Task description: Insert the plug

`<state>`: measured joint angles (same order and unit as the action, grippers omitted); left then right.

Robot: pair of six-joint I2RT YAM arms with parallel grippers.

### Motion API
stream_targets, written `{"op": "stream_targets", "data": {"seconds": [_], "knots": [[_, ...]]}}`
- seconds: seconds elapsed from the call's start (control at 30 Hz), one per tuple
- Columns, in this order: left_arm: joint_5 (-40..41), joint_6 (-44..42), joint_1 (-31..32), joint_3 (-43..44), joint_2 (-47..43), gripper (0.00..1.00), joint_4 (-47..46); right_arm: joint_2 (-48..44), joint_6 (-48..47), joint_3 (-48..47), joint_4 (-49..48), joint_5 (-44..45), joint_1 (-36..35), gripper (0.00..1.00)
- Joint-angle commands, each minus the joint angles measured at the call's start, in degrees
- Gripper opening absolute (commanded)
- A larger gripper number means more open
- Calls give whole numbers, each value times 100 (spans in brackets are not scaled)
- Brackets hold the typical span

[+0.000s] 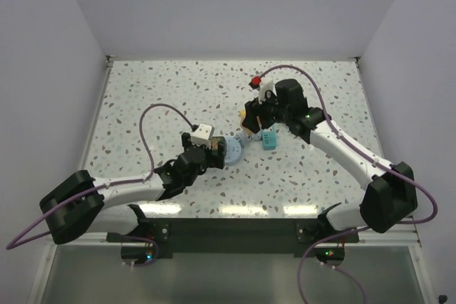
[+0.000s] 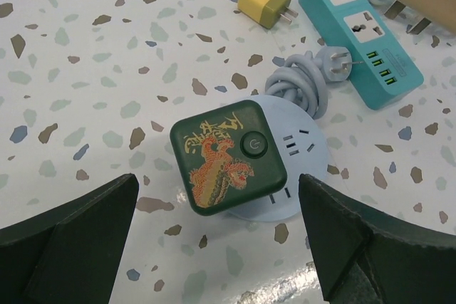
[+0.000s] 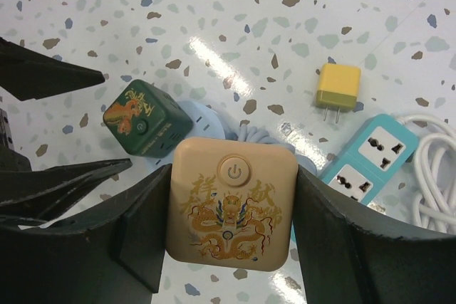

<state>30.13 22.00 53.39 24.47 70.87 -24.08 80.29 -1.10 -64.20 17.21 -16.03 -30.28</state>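
Left gripper (image 2: 218,201) is noted spread wide, its dark wedge-shaped fingers (image 2: 78,240) standing apart on either side of the plug (image 2: 226,156) without contact; nothing is held. The plug is found between them, sitting face-up on the round socket (image 2: 308,153) with its prongs hidden beneath. It is therefore judged to be seated, or nearly so, and the open stance is read as an approach to grasp it. The plug is a dark green cube with rounded corners, glossy, printed with a gold-and-red dragon and fitted with a round button. The round socket is a pale blue plastic disc with slotted holes. A grey cord (image 2: 298,80) is coiled against its far side and ends in a bare pronged head. Right gripper (image 3: 232,222) is closed on the tan cube (image 3: 233,197), which appears lifted above the table (image 2: 85,69), presumably to be plugged in. That cube is matte tan-orange, marked with a gold dragon and a power symbol. Further out, a yellow block (image 2: 265,0) with two short prongs lies near a teal power strip (image 2: 360,37). The table is smooth, white, speckled and slightly reflective.
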Motion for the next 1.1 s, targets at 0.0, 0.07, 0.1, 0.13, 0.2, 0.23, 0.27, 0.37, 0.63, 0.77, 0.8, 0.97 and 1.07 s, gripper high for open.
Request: {"op": "stream_targets", "data": {"seconds": [0.0, 0.07, 0.1, 0.13, 0.2, 0.23, 0.27, 0.37, 0.63, 0.77, 0.8, 0.97, 1.07], "knots": [[72, 85, -4, 444, 269, 100, -466, -294, -39, 75, -262, -119, 31, 0], [142, 33, -4, 506, 480, 100, -519, -321, -48, 110, -280, -128, 31, 0], [186, 6, -4, 550, 541, 100, -554, -339, -57, 119, -280, -128, 31, 0], [195, -63, -4, 568, 646, 100, -580, -356, -57, 136, -289, -128, 40, 0], [160, -108, -4, 655, 761, 100, -651, -374, -57, 154, -306, -111, 31, 0], [134, -143, -12, 682, 875, 95, -642, -383, -48, 189, -332, -111, 40, 0], [81, -161, -12, 699, 919, 90, -616, -391, -48, 206, -350, -119, 31, 0], [-24, -275, -39, 700, 1069, 57, -616, -427, -65, 312, -482, -233, 40, 0], [-963, -1188, -504, 489, 1087, 34, -809, -497, -565, 707, -982, -874, 23, 0], [-2551, -1908, -1039, 445, 1095, 34, -871, -348, -926, 901, -1194, -1157, -223, 0], [-2695, -2145, -1084, 480, 1130, 34, -827, -295, -1092, 901, -1203, -1096, -302, 0], [-3260, -2481, -1111, 900, 1411, 40, -511, 118, -1419, 840, -1255, -1104, -637, 0], [-3066, -2508, -1111, 1147, 1544, 46, -89, 364, -1559, 778, -1273, -1121, -663, 0]]}}
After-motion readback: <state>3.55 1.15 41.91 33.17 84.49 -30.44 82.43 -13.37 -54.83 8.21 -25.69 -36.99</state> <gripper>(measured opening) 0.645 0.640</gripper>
